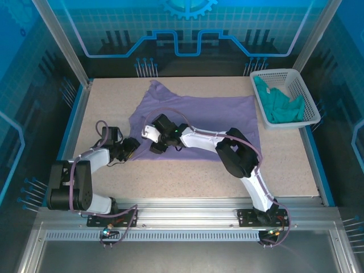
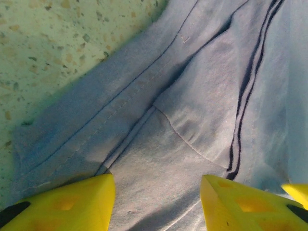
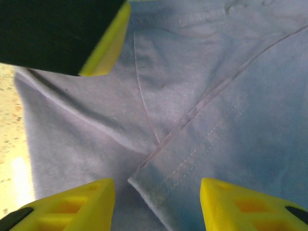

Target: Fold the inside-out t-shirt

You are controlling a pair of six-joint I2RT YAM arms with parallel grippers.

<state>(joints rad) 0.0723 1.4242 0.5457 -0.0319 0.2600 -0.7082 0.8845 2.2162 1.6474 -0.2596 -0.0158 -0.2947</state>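
Note:
The inside-out t-shirt [image 1: 199,116] lies spread flat on the table, lavender and wrinkly, with one sleeve pointing to the back left. Both grippers hover over its near left corner, close to each other. My left gripper [image 1: 134,148] is open, and seamed fabric [image 2: 159,144] lies flat between and beyond its yellow fingers [image 2: 72,202]. My right gripper [image 1: 155,145] is open too, its fingers [image 3: 240,204] on either side of a stitched hem corner [image 3: 159,185] without pinching it. The left gripper's finger [image 3: 103,45] shows at the top left of the right wrist view.
A white basket [image 1: 300,85] stands at the back right with a teal garment [image 1: 278,105] in it. Bare speckled table [image 1: 187,176] runs along the near side of the shirt and on its left [image 1: 108,108]. Blue enclosure walls surround the table.

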